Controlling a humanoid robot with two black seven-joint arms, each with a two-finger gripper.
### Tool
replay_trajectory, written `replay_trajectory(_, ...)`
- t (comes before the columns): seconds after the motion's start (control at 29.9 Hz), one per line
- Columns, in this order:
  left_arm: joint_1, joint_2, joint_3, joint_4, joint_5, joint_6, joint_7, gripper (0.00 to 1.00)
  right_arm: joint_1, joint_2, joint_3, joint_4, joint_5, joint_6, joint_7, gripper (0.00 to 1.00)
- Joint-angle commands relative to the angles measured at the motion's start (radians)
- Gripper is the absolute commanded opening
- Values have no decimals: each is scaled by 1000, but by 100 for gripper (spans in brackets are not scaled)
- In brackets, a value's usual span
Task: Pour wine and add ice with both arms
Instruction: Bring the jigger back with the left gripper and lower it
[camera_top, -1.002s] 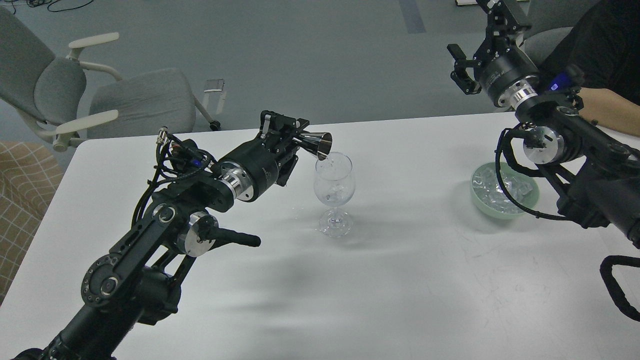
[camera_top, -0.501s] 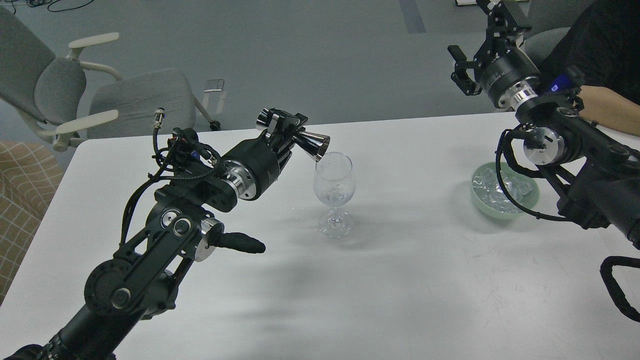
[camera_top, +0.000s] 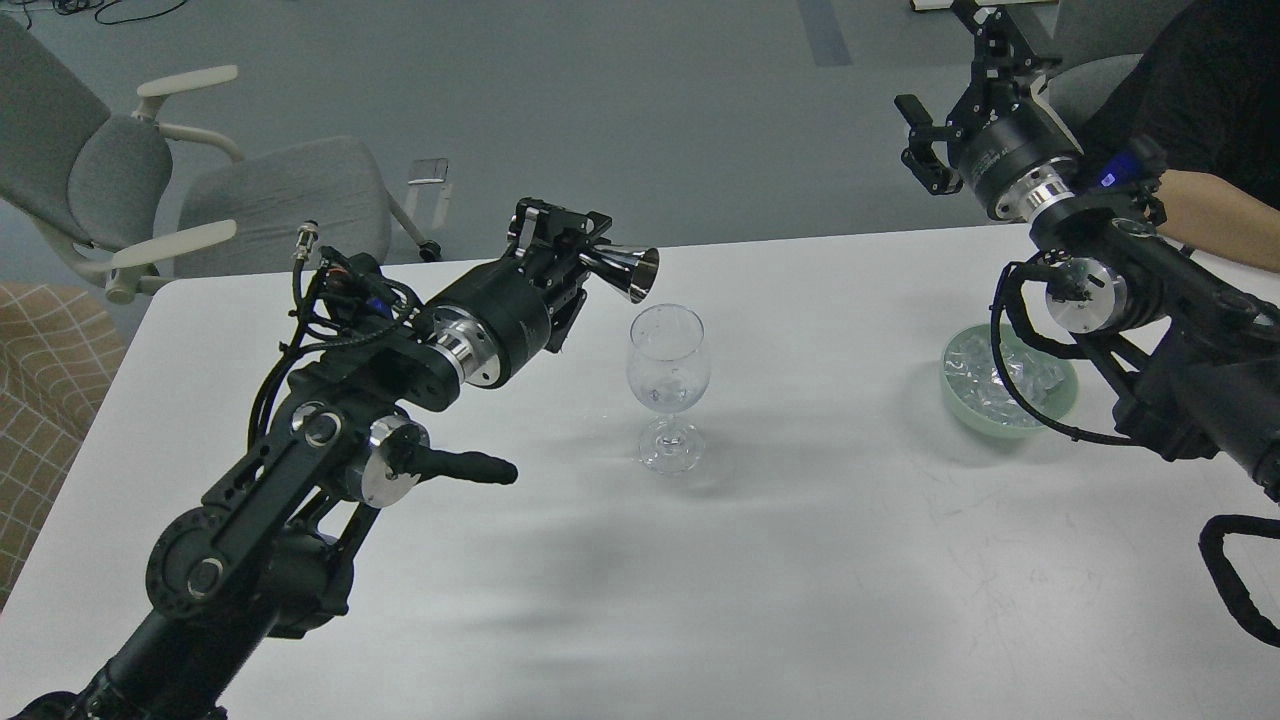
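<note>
My left gripper is shut on a shiny metal jigger, tipped on its side with its mouth pointing right, just up-left of the glass rim and apart from it. The clear stemmed glass stands upright on the white table; a small pool of clear wine glints in its bowl, and no stream shows. The ice lies as glossy cubes in a pale green bowl at the right. My right gripper is open and empty, raised above the table's far edge, up-left of the bowl.
A person's bare forearm rests at the table's far right edge behind my right arm. A grey office chair stands beyond the table's far left corner. A checked cushion sits at the left edge.
The jigger has lifted slightly off the glass rim and tilted back toward level; the thin stream into the glass has stopped. My right gripper has shifted only slightly.
</note>
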Motion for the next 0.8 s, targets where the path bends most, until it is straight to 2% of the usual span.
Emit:
replay_trajectory(0.0, 13, 2, -113, 1, -295, 31, 0, 0, -1, -3, 0, 1, 0, 0, 0, 100)
replay_trajectory(0.17, 99, -9, -341, 27, -585, 31, 0, 0, 0, -2, 0, 2, 0, 0, 0, 100)
replay_trajectory(0.3, 172, -11, -435, 67, -673, 27, 0, 0, 0, 1, 0, 2, 0, 0, 0, 100)
replay_trajectory(0.37, 247, -12, -532, 93, -722, 18, 0, 0, 2, 3, -2, 2, 0, 0, 0, 100)
replay_trajectory(0.43, 278, -15, -567, 100, -734, -2, 0, 0, 2, 4, -2, 2, 0, -1, 0, 100)
replay_trajectory(0.57, 353, -92, -616, 122, -736, -99, 0, 0, 0, 4, -2, 2, 0, -1, 0, 100)
replay_trajectory(0.77, 407, -165, -678, 163, -733, -159, 0, 0, 2, 4, -3, -1, -2, -1, 0, 100)
